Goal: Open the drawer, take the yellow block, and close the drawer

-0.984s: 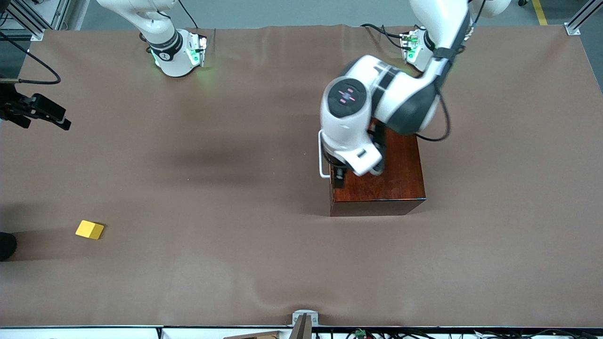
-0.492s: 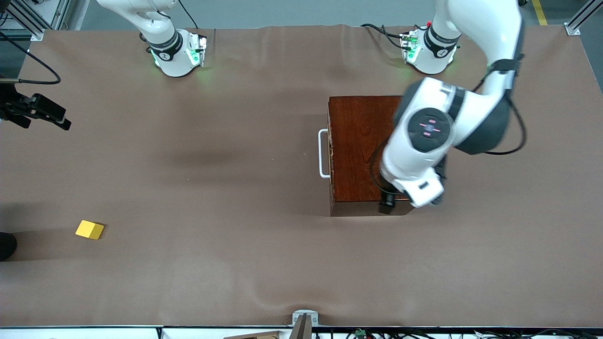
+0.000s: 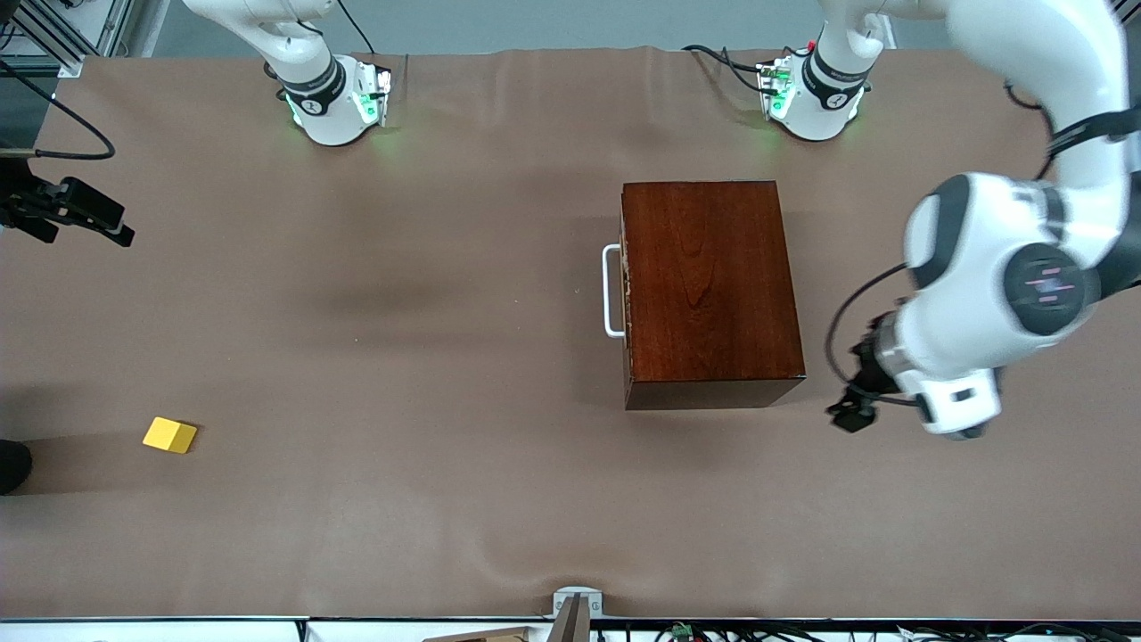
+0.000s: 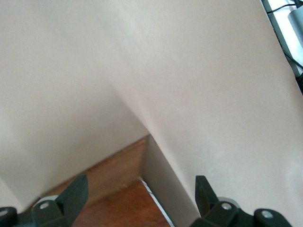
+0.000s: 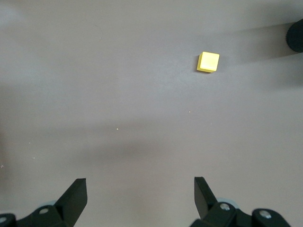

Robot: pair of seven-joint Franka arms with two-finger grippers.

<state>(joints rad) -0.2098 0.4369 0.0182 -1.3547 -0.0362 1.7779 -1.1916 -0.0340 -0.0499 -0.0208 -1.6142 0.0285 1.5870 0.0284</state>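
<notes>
**Two grippers empty, drawer shut, block out on the table**

Two arms in frame. Drawer (image 3: 625, 299) sits flush in the dark reddish-brown wooden box (image 3: 709, 285), only its white bar handle (image 3: 610, 291) standing proud, facing the right arm's end of the table. Box stands on the brown table cover (image 3: 446, 357) toward the left arm's end.

Yellow block (image 3: 170, 435) lies alone on the cover near the right arm's end, nearer the front camera than the box and well apart from it. Nothing touching it. Right wrist view shows it too, slanted face not clear from there.

Left gripper (image 4: 139, 194): fingers spread, nothing between them. Hangs over bare cover just beside the box, at the side away from the handle; its wrist view catches a corner of the box top.

Right gripper (image 5: 139, 194): fingers spread wide, empty, high over bare cover, block ahead of it. In sight at the edge of the front view; the right arm's base shows there too.
</notes>
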